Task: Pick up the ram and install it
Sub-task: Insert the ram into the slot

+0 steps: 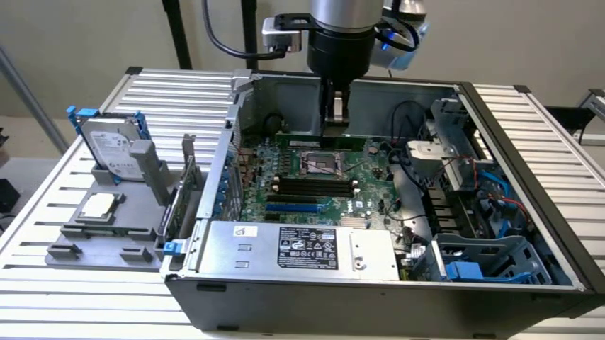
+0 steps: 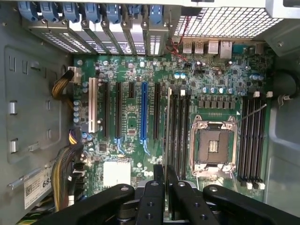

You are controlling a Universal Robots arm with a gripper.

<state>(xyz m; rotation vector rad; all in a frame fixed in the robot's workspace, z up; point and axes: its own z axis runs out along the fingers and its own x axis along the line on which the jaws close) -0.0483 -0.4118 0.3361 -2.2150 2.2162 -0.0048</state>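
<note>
The ram is a thin green stick held level inside the open computer case, with my gripper shut on its middle. It hangs low over the black memory slots on the near side of the empty processor socket. In the wrist view the ram shows edge-on as a pale line running out from my gripper. There it lies along the edge of the black memory slots beside the socket. I cannot tell whether it touches a slot.
The case walls close in around the motherboard. A power supply sits at the near side, a blue drive caddy and cables at the exterior view's right. Outside, a grey fixture holds a hard drive and a silver processor chip.
</note>
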